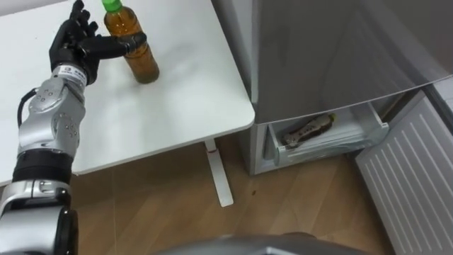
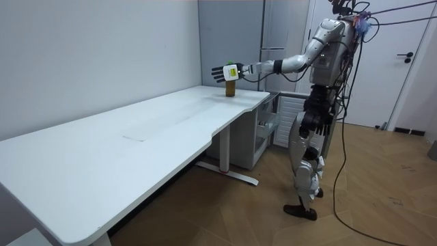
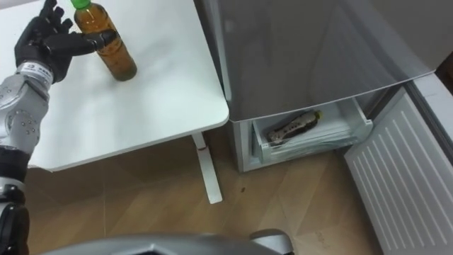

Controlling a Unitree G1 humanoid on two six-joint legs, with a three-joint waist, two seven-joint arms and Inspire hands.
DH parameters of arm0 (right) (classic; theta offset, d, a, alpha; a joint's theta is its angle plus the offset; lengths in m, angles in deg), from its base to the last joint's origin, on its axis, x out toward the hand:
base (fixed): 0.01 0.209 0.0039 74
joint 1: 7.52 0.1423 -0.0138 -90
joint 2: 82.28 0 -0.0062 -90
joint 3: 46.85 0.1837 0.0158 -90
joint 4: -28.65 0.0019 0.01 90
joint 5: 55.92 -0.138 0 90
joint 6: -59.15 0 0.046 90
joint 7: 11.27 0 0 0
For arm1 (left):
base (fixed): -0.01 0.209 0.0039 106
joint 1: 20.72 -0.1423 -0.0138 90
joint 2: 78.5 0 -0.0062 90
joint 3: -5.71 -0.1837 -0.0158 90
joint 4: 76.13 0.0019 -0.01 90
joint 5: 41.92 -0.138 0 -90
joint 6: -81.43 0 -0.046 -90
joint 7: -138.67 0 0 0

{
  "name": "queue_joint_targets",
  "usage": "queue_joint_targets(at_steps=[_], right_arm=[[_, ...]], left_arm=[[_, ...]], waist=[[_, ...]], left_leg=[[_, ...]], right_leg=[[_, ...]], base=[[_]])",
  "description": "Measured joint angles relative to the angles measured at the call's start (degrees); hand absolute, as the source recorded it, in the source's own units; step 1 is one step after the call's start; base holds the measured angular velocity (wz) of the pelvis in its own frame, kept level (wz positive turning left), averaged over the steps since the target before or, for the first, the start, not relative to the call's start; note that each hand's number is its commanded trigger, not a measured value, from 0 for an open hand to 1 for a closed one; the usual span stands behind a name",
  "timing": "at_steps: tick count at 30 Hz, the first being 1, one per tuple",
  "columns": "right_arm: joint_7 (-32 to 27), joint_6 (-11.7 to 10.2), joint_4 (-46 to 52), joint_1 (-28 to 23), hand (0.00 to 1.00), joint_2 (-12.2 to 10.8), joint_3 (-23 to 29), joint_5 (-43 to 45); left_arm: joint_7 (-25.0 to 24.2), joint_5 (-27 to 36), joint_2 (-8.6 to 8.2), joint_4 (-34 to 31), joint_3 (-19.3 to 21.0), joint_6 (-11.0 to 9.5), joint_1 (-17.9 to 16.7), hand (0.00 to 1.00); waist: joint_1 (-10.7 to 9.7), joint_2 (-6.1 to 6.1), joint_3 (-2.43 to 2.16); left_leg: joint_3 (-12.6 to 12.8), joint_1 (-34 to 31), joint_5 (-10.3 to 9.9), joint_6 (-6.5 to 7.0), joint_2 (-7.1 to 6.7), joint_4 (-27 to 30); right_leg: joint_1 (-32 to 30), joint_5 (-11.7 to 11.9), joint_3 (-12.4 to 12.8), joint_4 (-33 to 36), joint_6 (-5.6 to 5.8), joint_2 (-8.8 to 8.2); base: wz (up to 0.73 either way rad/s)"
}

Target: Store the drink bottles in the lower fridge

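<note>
Left hand is extended over the white table with its fingers straight and spread upward. Only the thumb lies across the front of the drink bottle. The fingers are not wrapped around the bottle, so the hand is released and in contact, not grasping.

Nearest to the robot is the wooden floor, with the white table leg rising from it. To the right at floor level, the lower fridge drawer is pulled out. A dark, mottled drink bottle lies inside it. Beside the drawer, a door with a ribbed white inner face stands open. The grey fridge rises above the drawer, just beside the table's right edge.

Farther out, the bottle stands upright on the tabletop, well back from the near edge. It contains amber liquid and has a green cap.

In the room view, the robot stands upright on the floor at the fridge end of the table, with its left arm held out roughly level toward the bottle.
</note>
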Motion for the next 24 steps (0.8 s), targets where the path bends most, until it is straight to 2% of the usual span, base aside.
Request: queue_joint_targets(at_steps=[9,19,20,21,22,23,24], right_arm=[[-1.1,-0.4,-0.2,-0.1,0.0,0.0,0.0,-1.2],[-1.6,-0.3,-0.2,-0.1,0.0,0.0,0.0,-1.2],[-1.7,-0.3,-0.2,-0.1,0.0,0.0,0.0,-1.2],[-1.9,-0.3,-0.2,-0.1,0.0,0.0,0.0,-1.2],[-2.0,-0.3,-0.2,-0.1,0.0,0.0,0.0,-1.2],[-2.0,-0.3,-0.1,-0.1,0.0,0.0,0.0,-1.2],[-2.0,-0.3,-0.1,-0.1,0.0,0.0,0.0,-1.1]], left_arm=[[1.6,0.0,0.56,0.5,0.0,0.0,1.4,0.0],[1.1,0.0,0.58,1.3,-0.1,0.0,1.8,0.0],[1.1,0.0,0.58,1.3,-0.1,0.0,1.8,0.21],[1.0,0.0,0.58,1.3,-0.1,0.0,1.8,0.52],[1.0,0.0,0.58,1.3,-0.1,0.0,1.8,0.64],[0.9,0.0,0.58,1.3,-0.1,0.0,1.8,0.9],[0.9,0.0,0.58,1.3,-0.2,0.0,1.8,1.0]], waist=[[-1.8,0.36,0.17],[-1.8,0.13,0.34],[-1.8,0.14,0.33],[-1.8,0.15,0.32],[-1.8,0.16,0.32],[-1.8,0.18,0.3],[-1.9,0.19,0.3]], left_leg=[[-0.1,-0.1,0.0,0.0,0.01,-0.2],[0.9,0.7,0.0,0.0,0.01,-1.0],[0.9,0.7,0.0,0.0,0.01,-1.0],[0.9,0.7,0.0,0.0,0.02,-1.0],[0.9,0.8,0.0,0.0,0.02,-1.0],[0.9,0.8,0.0,-0.01,0.02,-1.0],[0.9,0.8,0.0,-0.01,0.02,-1.0]], right_leg=[[-0.2,0.0,0.4,0.1,0.0,0.09],[0.0,0.0,1.4,0.1,0.0,0.23],[0.0,0.0,1.4,0.1,0.0,0.23],[0.0,0.0,1.4,0.1,0.0,0.24],[0.0,0.0,1.4,0.1,0.0,0.25],[0.0,0.0,1.4,0.0,0.0,0.26],[0.0,0.0,1.5,0.0,0.0,0.27]], base=[[-0.01],[-0.05],[0.0],[0.0],[0.0],[0.0],[0.0]])
